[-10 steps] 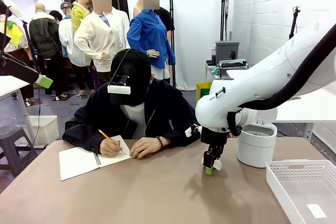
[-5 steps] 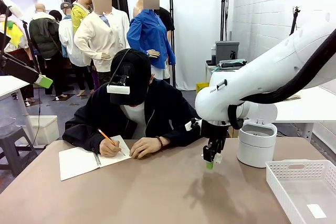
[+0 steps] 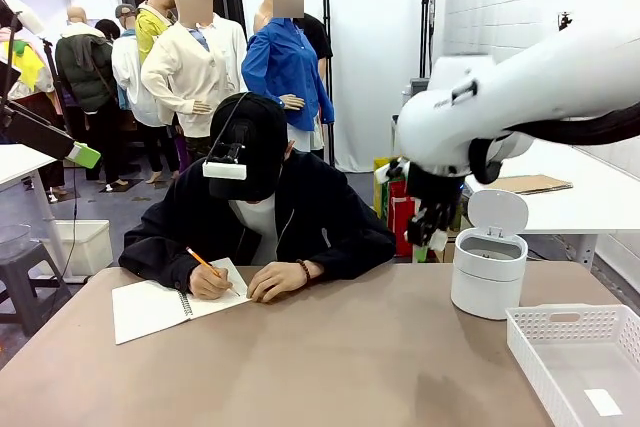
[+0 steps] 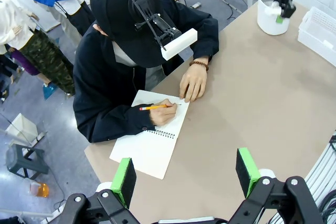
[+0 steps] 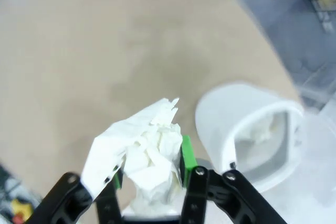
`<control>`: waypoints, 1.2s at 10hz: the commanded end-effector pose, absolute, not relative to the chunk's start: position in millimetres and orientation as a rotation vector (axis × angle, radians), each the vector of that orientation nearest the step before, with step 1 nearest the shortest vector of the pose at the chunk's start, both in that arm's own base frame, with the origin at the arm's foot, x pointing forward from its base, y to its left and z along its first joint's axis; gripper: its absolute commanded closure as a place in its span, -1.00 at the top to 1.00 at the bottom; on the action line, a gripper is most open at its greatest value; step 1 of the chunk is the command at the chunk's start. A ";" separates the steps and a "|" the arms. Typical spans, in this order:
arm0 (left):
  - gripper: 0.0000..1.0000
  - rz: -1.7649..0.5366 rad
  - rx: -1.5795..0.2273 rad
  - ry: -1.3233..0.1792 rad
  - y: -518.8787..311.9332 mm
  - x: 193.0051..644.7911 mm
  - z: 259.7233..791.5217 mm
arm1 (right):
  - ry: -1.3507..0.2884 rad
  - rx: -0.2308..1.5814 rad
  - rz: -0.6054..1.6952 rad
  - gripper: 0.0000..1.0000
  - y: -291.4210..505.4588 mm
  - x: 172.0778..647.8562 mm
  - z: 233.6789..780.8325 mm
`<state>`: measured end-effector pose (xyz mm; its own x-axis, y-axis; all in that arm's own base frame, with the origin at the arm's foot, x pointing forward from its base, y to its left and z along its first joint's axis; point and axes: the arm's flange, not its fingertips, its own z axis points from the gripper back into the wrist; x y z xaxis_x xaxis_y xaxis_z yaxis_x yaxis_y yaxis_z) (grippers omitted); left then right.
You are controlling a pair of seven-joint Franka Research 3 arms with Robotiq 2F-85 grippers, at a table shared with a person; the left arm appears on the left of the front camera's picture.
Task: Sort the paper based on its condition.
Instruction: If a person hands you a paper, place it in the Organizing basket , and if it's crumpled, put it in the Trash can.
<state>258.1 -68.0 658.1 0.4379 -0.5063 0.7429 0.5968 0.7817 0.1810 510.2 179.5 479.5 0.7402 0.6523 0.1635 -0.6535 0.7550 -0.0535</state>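
aloft, right gripper (image 5: 151, 174) pinching paper (image 5: 139, 150), bin (image 5: 247, 135) nearby

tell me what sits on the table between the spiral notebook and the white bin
The person's free hand rests right beside the spiral notebook; from there to the white bin the tabletop is bare. Front view shows it.

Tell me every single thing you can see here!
table: one, tan
crumpled paper: one, white, in the right gripper
bin: one, white, lid up, table's right side
basket: one, white, near right corner
slip: one, white, flat in the basket
notebook: one, white, open, table's left side
pencil: one, orange, in the writing hand
person: one, in black, writing at the far side
left gripper: one, black, green pads, open
right gripper: one, black, green pads, shut on the paper
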 end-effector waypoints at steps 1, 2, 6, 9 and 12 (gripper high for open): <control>1.00 -0.685 -0.113 -0.883 -67.4 258.4 658.5 | -0.212 -0.078 0.515 0.01 162.3 525.8 484.1; 1.00 -0.685 -0.113 -0.883 -67.4 258.4 658.5 | -0.220 -0.104 0.453 0.01 155.1 532.8 488.3; 1.00 -0.685 -0.113 -0.883 -67.4 258.4 658.5 | -0.213 -0.135 0.320 0.01 139.1 544.4 490.1; 1.00 -0.685 -0.113 -0.883 -67.4 258.4 658.5 | -0.225 -0.214 0.216 0.01 133.8 544.6 491.0; 1.00 -0.685 -0.113 -0.883 -67.4 258.4 658.5 | -0.213 -0.201 0.194 0.01 122.2 539.4 491.1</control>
